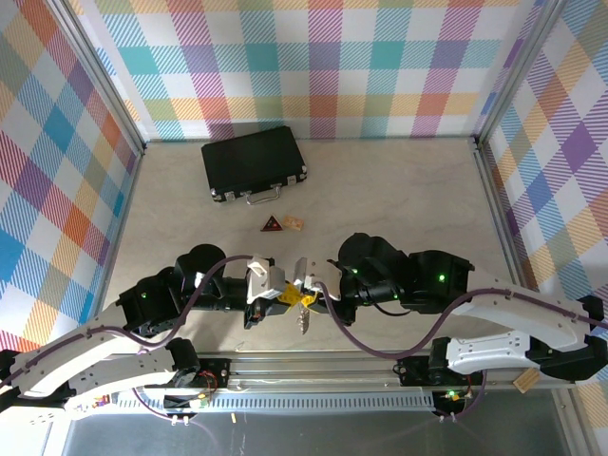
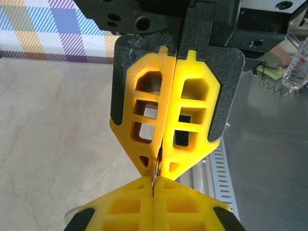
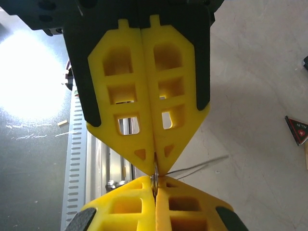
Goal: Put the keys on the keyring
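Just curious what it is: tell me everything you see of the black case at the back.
The black rectangular case lies flat and closed at the far side of the beige table, slightly askew. Its lid looks like smooth plastic; silver metal trim and a slim metal handle run along its near edge. Nothing touches it; a small dark-red triangle and tan chip lie nearer.

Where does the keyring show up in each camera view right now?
Top external: the keyring dangles just below centre, under the yellow fingers.
Left wrist: a thin metal sliver at lower centre, pinched between the yellow fingers.
Right wrist: the same sliver at lower centre, with a thin wire running right.
Shared landmark: the slotted rail.
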Action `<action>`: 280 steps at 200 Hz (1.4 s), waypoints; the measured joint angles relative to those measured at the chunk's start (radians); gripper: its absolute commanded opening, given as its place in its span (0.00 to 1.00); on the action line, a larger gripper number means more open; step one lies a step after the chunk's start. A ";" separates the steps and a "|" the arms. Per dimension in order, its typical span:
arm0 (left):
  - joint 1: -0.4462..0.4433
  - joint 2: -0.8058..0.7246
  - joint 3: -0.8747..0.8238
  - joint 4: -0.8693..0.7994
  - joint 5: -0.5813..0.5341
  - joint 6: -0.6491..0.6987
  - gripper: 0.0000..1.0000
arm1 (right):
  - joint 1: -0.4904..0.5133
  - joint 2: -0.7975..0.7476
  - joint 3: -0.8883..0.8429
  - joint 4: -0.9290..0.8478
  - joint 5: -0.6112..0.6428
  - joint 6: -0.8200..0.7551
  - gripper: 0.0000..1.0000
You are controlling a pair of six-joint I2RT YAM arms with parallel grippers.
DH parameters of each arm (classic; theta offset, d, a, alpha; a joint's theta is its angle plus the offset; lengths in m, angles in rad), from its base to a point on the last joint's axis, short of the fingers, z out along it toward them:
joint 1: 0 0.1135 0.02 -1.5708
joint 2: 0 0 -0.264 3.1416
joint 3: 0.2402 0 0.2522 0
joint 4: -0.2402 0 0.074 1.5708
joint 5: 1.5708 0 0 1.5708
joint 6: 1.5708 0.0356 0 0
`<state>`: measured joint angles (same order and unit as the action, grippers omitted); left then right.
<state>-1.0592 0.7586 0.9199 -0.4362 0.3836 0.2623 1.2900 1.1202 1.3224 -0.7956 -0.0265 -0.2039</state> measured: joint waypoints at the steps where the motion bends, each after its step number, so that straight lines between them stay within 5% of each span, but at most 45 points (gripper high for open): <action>1: 0.000 -0.001 0.000 0.000 0.000 0.000 0.00 | 0.000 0.000 0.000 0.000 0.000 0.000 0.00; 142: 0.000 -0.124 -0.108 0.325 0.062 -0.140 0.00 | 0.001 -0.186 -0.131 0.258 -0.069 0.080 0.41; 280: 0.000 -0.124 -0.131 0.414 0.102 -0.192 0.00 | 0.001 -0.198 -0.150 0.320 -0.076 0.092 0.15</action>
<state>-1.0595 0.6346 0.7891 -0.0223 0.4858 0.0704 1.2907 0.9218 1.1725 -0.4751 -0.1024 -0.1123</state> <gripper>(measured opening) 0.050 0.154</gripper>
